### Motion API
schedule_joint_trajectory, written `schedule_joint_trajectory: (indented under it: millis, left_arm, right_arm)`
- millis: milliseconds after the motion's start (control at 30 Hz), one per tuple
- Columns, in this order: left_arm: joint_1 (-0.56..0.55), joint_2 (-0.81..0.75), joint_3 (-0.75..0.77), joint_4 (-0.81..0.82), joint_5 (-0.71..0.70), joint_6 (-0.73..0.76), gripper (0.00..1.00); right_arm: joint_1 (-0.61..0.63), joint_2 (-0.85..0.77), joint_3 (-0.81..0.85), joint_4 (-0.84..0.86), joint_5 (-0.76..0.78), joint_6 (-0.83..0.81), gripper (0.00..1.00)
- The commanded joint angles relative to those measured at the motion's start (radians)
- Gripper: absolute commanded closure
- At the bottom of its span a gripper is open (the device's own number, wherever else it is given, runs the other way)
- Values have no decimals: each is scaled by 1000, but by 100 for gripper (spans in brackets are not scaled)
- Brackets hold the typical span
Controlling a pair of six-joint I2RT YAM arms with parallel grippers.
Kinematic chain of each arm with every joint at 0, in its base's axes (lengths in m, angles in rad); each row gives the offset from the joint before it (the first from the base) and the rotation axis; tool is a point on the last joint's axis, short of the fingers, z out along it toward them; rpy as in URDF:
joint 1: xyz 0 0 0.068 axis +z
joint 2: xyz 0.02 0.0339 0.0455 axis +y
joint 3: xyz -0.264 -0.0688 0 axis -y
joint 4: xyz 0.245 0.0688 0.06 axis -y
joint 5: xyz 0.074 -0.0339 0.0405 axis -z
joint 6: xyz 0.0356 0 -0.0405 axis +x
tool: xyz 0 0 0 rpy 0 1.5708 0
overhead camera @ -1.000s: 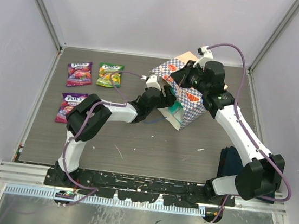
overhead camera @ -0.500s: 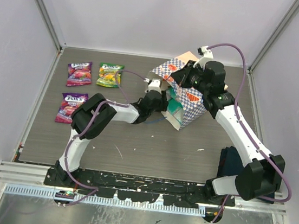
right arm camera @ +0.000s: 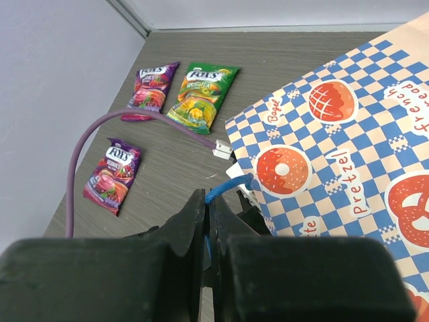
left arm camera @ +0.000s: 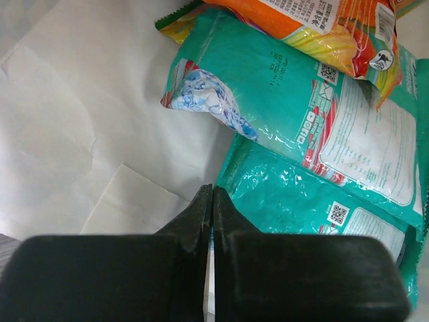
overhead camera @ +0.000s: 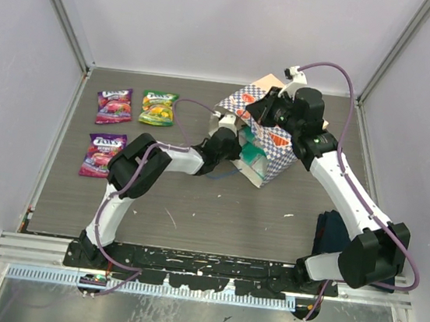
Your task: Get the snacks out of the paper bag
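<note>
The paper bag [overhead camera: 274, 143] lies on its side at the back right, its mouth facing left. My right gripper [overhead camera: 265, 112] is above it, shut on its blue cord handle [right arm camera: 229, 187]; in the right wrist view the gripper [right arm camera: 209, 201] pinches the cord beside the checkered bag [right arm camera: 348, 134]. My left gripper [overhead camera: 236, 145] reaches into the bag's mouth. Inside lie an orange snack [left arm camera: 315, 20] and two teal snacks [left arm camera: 288, 87]. The left gripper [left arm camera: 212, 191] is shut at the left edge of the lower teal snack [left arm camera: 301, 201], with a thin pale sliver between its jaws.
Three snacks lie on the table at the left: a purple one [overhead camera: 113, 106], a green one [overhead camera: 158, 108] and another purple one [overhead camera: 102, 153]. A dark blue cloth [overhead camera: 333, 232] lies by the right arm's base. Walls close the table in on three sides.
My left gripper has moved down at the bag's mouth and closed from open to shut. The right gripper and the bag have stayed put.
</note>
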Motion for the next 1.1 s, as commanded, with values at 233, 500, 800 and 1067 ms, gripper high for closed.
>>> schedule_joint_trajectory:
  millis: [233,500,800,1067]
  left_arm:
    - [10,-297,-107,-51,85,180,100]
    - [42,-718,-229,-240,53,309,100]
    - [123,-1079,-306,-622,-163,373,100]
    - [148,-1141,-329,-736,-135,376,100]
  right_arm:
    - [-88,-31,-8,43,54,7,99]
    - [-124,-22,-20,55,40,19,99]
    - [-128,-28,-32,76,14,47,99]
    - [-128,-20,-41,96,-3,74,99]
